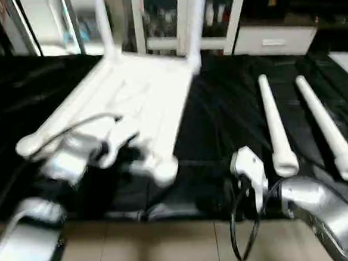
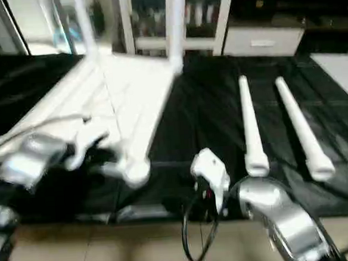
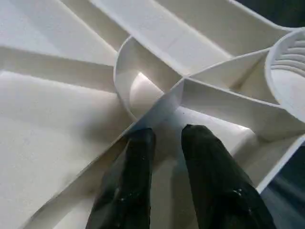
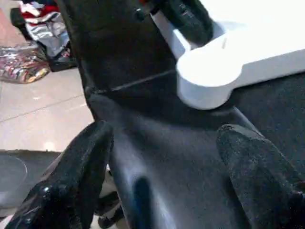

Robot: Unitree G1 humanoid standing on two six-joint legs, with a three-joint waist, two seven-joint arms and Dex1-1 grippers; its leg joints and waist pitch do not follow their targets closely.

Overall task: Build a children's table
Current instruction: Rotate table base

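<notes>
The white tabletop [image 1: 142,97] lies upside down on a black sheet, ribbed underside up. Two legs [image 1: 192,21] stand upright in its far corner sockets. Two loose tapered legs [image 1: 275,129] lie side by side on the sheet to the right. My left gripper [image 3: 167,133] reaches down into the underside near the empty near corner socket [image 1: 163,170]. Its black fingers [image 3: 136,157] are close together at a diagonal rib, with nothing held. My right gripper [image 4: 164,129] is open above the sheet, just short of that corner socket [image 4: 209,81].
A white cabinet with glass doors [image 1: 172,17] and a white drawer unit [image 1: 269,40] stand behind the sheet. Tiled floor [image 1: 170,244] runs along the sheet's near edge. Bundles of cloth [image 4: 28,62] lie on the floor.
</notes>
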